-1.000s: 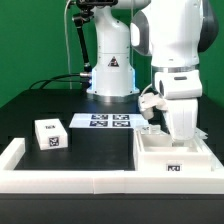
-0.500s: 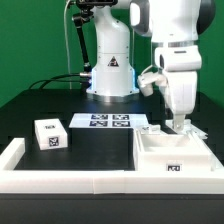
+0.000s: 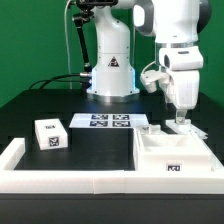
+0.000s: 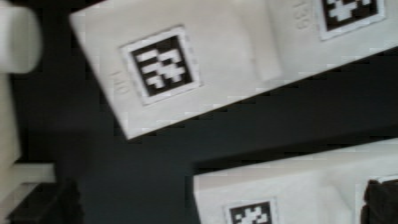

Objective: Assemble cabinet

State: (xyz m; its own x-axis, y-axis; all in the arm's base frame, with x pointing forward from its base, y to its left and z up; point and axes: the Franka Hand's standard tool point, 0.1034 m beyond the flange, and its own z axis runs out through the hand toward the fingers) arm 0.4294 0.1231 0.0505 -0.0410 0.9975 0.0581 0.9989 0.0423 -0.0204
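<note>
The cabinet body (image 3: 170, 156) is a white open box with a tag on its front, at the front on the exterior view's right. A small white tagged block (image 3: 50, 133) sits on the exterior view's left. My gripper (image 3: 181, 122) hangs behind the body, over a white tagged part, fingers pointing down and holding nothing. In the wrist view my gripper (image 4: 210, 205) shows dark fingertips (image 4: 32, 205) far apart, with a white tagged part (image 4: 294, 190) below them. A white tagged panel (image 4: 169, 70) lies further off, and another (image 4: 338, 12) is beside it.
The marker board (image 3: 105, 121) lies flat in front of the robot base (image 3: 110, 75). A low white rim (image 3: 70, 181) edges the black table at the front and on the exterior view's left. Black cables run behind on the exterior view's left.
The gripper has risen from inside the cabinet body to behind it, over a white tagged part. The white block and the cabinet body have not moved.
</note>
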